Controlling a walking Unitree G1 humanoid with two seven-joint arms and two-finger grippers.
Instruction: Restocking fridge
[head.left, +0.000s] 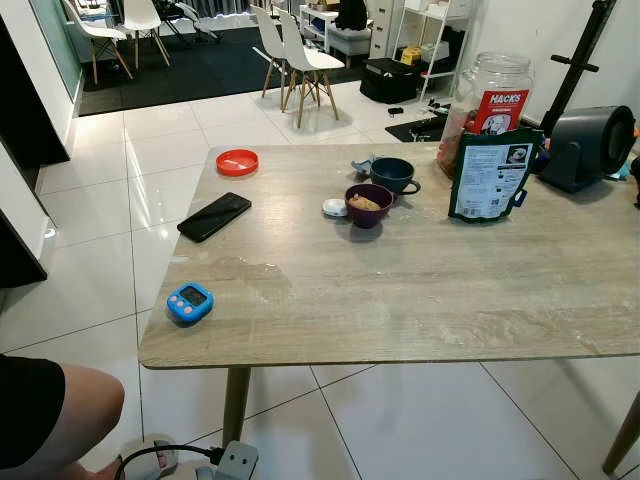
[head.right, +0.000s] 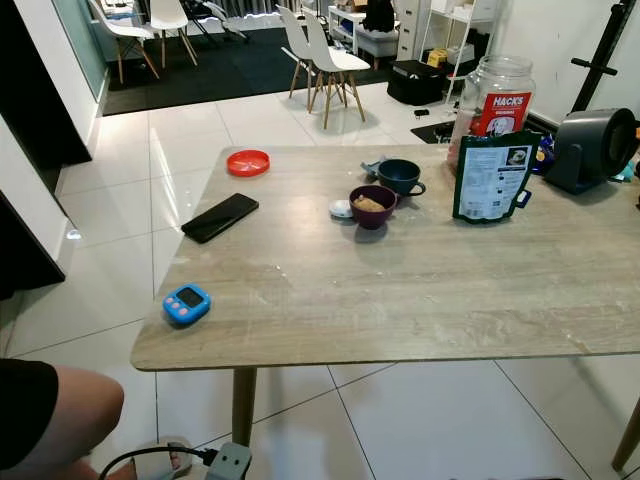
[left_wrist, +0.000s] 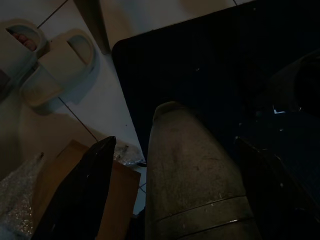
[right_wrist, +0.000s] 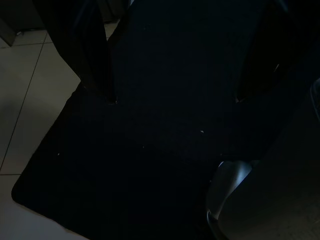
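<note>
A purple (head.left: 368, 203) bowl and a dark blue (head.left: 392, 174) mug sit beside the green pouch (head.left: 491, 175) mid-table; both grippers (left_wrist: 175, 145) (right_wrist: 172, 97) hang spread, so a hasty grab might spill.

Wooden table (head.left: 420, 290); phone (head.left: 214, 216); blue timer (head.left: 190, 301); bowl; mug; pouch (head.left: 490, 175)

A home's dining area — wooden table (head.left: 420, 290) with a bowl and a mug, white chairs (head.left: 300, 55) on tiled floor (head.left: 160, 190).

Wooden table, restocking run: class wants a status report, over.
Both hands hang idle, left hand and right hand open, empty. Dark green pouch and purple bowl untouched on light wooden table. Nothing blocking.
</note>
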